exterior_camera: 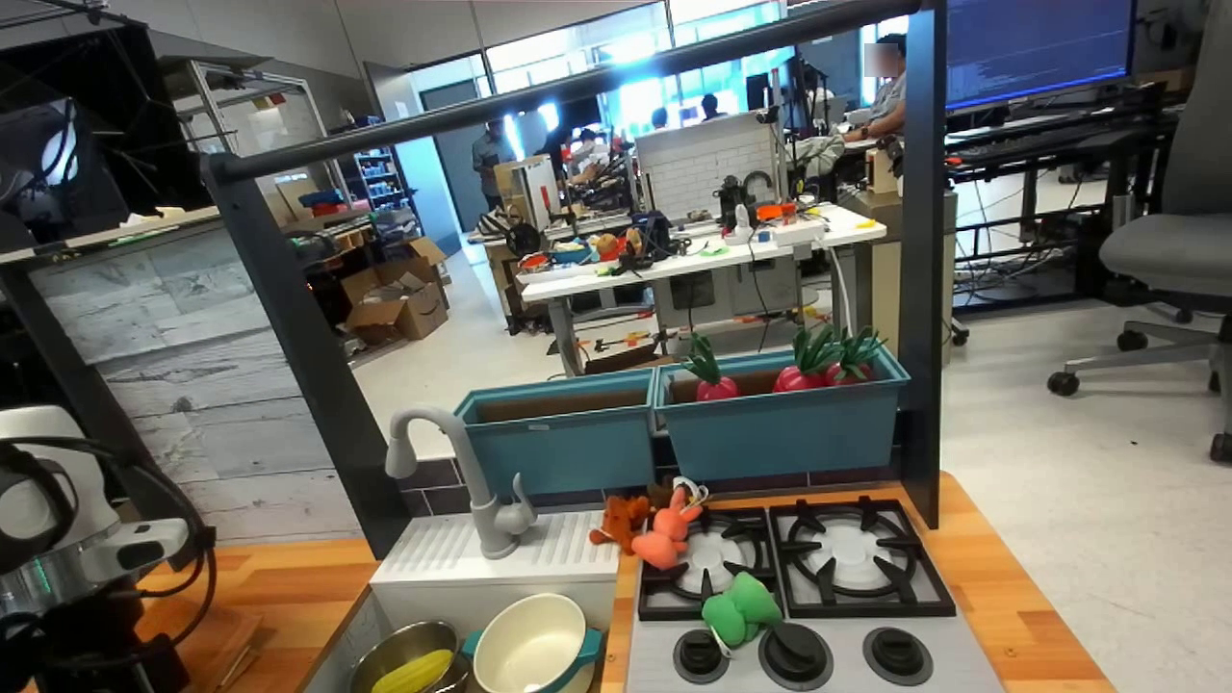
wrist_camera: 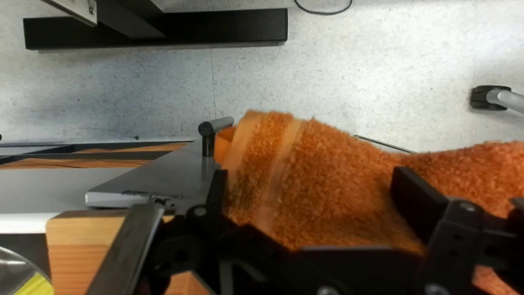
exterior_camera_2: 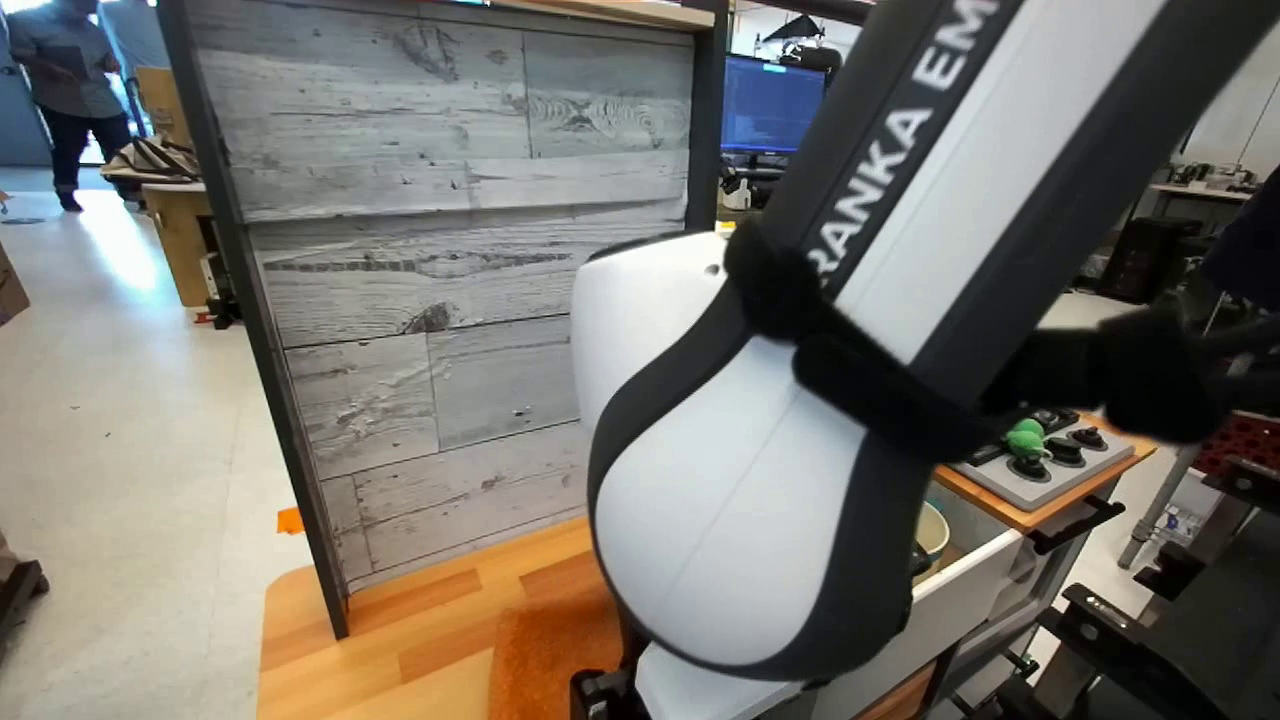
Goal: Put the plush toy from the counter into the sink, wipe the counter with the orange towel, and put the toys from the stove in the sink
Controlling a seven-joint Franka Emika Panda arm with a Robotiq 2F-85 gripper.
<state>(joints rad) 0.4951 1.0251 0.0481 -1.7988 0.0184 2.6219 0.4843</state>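
Orange towel [wrist_camera: 323, 192], one, banded: it is lying on the counter [exterior_camera_2: 440, 630], its striped end showing against the floor [wrist_camera: 368, 78] in the wrist view; whether that end is overhanging, cannot tell.

Gripper [wrist_camera: 313, 182], black: its fingers [wrist_camera: 417, 200] are standing well apart, the towel spanning the gap, nothing apparently being pinched.

Hazards, by judgement: closing too high, it would be catching only a fold, and the cloth would be slipping free mid-wipe; wiping floorward, it would be risking a slide over the edge.

Clearances: a plank panel [exterior_camera_2: 450, 250] is bounding one counter edge; the floor side is showing no wall; toward the sink [exterior_camera: 443, 597] the wood is stopping at the basin.

Yellow plush toy [exterior_camera: 414, 671]: it is resting in a steel pot [exterior_camera: 404, 636] inside the sink.

Red-orange toy [exterior_camera: 669, 534], green toy [exterior_camera: 741, 608]: both are sitting on the stove [exterior_camera: 948, 640].
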